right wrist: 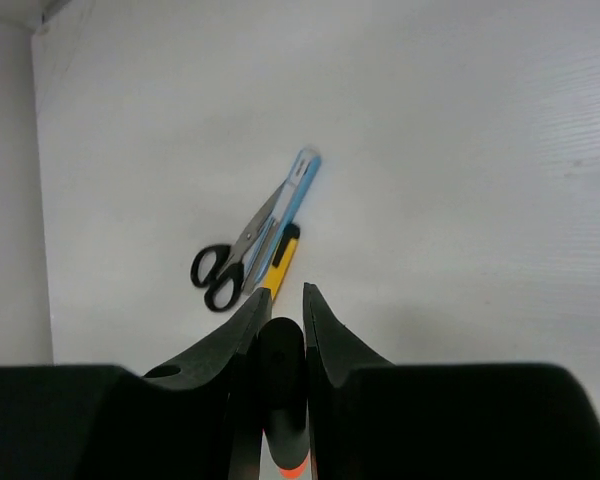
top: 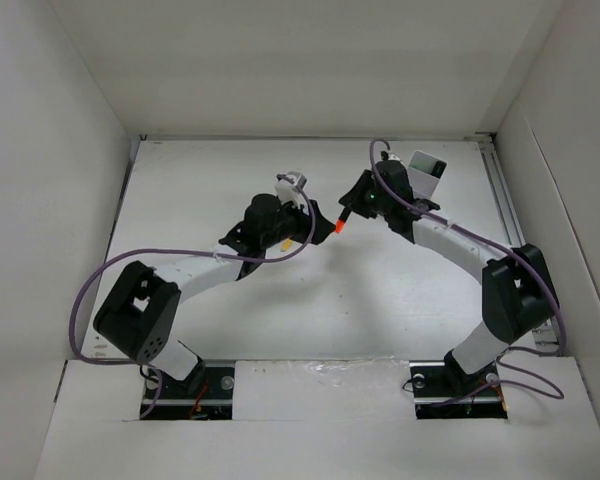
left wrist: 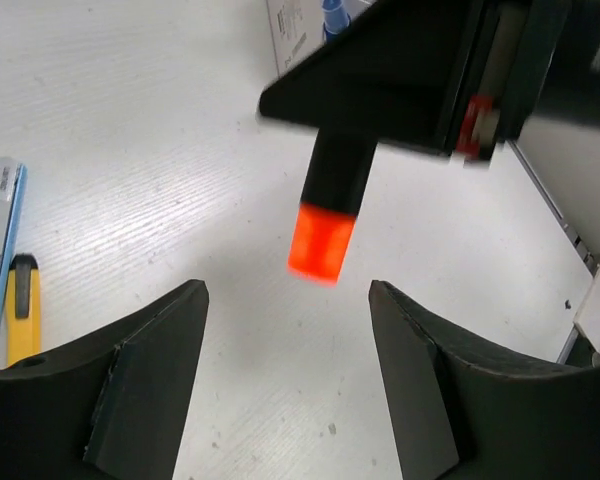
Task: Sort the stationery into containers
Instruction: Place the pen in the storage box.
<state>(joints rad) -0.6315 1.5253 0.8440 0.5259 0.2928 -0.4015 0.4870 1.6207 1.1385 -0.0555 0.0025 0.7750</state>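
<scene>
From above, we see both arms bent inward over the table (top: 230, 310), the left gripper (top: 305, 220) facing the right gripper (top: 353, 207), which holds the orange-tipped marker (top: 340, 224) above the surface. Our left wrist view shows the left fingers (left wrist: 150, 380) spread apart, the marker's tip hanging just beyond them; a silver-blue pen (left wrist: 0, 240) and yellow stick (left wrist: 20, 320) lie at left. Our right wrist view shows the right fingers pinching the marker's black barrel; black-handled scissors (right wrist: 225, 265) lie beside the pen beyond.
</scene>
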